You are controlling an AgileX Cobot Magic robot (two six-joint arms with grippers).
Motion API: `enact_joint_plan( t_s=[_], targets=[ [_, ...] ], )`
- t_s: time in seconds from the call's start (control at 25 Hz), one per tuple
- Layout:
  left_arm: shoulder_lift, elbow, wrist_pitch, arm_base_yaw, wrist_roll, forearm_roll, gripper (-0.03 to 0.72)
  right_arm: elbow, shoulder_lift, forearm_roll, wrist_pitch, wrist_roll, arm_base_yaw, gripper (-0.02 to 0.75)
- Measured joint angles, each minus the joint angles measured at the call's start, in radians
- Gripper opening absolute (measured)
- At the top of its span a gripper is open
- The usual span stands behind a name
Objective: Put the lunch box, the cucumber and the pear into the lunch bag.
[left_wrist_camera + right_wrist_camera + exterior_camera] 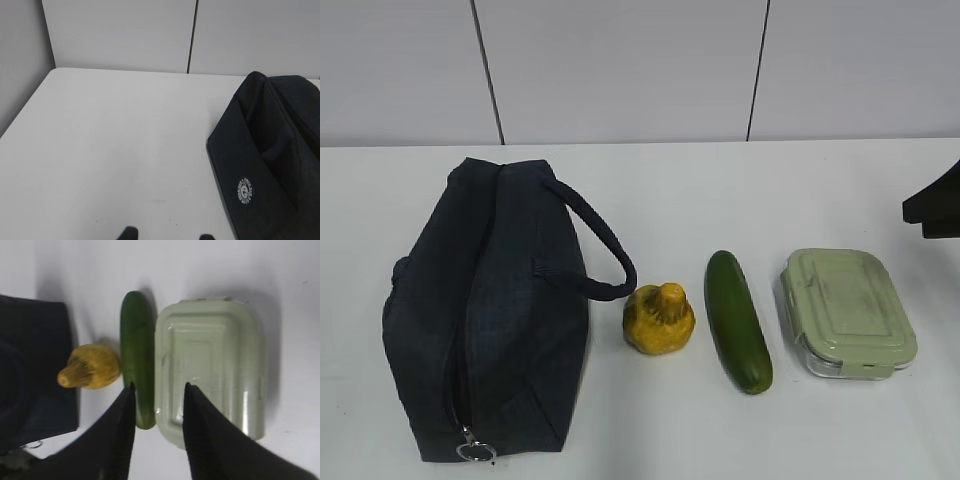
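Three items on bench [840, 190] beside zipped lunch bag [490, 310]: pear [660, 320], cucumber [738, 320], lunch box [847, 311]. My right end effector [158, 390] parted, empty, over cucumber; left [167, 234] likewise parted. Cucumber likely firm, slick: grasp mid-length.

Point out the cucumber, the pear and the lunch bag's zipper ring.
cucumber [738, 320]: exterior view, middle of its body.
pear [660, 320]: exterior view, its yellow body.
zipper ring [475, 452]: exterior view, the metal loop.
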Motion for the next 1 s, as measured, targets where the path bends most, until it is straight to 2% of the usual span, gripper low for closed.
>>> enact_joint_plan(
  t_s=[0.08, 0.16, 0.32, 0.4, 0.6, 0.68, 0.88, 1.0],
  targets=[
    [0.000, 0.000, 0.000, 0.000, 0.000, 0.000, 0.238, 0.000, 0.049, 0.062, 0.067, -0.057, -0.028, 0.261],
    [0.000, 0.000, 0.000, 0.000, 0.000, 0.000, 0.238, 0.000, 0.080, 0.076, 0.091, -0.086, -0.040, 0.261],
    [0.000, 0.000, 0.000, 0.000, 0.000, 0.000, 0.238, -0.002, 0.114, -0.011, 0.103, -0.089, -0.046, 0.274],
    [0.000, 0.000, 0.000, 0.000, 0.000, 0.000, 0.238, 0.003, 0.118, -0.046, 0.103, -0.080, -0.046, 0.319],
    [0.000, 0.000, 0.000, 0.000, 0.000, 0.000, 0.238, 0.009, 0.118, -0.090, 0.105, -0.076, -0.047, 0.546],
    [0.000, 0.000, 0.000, 0.000, 0.000, 0.000, 0.238, 0.009, 0.126, -0.102, 0.107, -0.076, -0.047, 0.595],
    [0.000, 0.000, 0.000, 0.000, 0.000, 0.000, 0.238, 0.009, 0.209, -0.104, 0.107, -0.096, -0.047, 0.609],
    [0.000, 0.000, 0.000, 0.000, 0.000, 0.000, 0.238, 0.009, 0.254, -0.056, 0.107, -0.152, -0.047, 0.608]
  ],
)
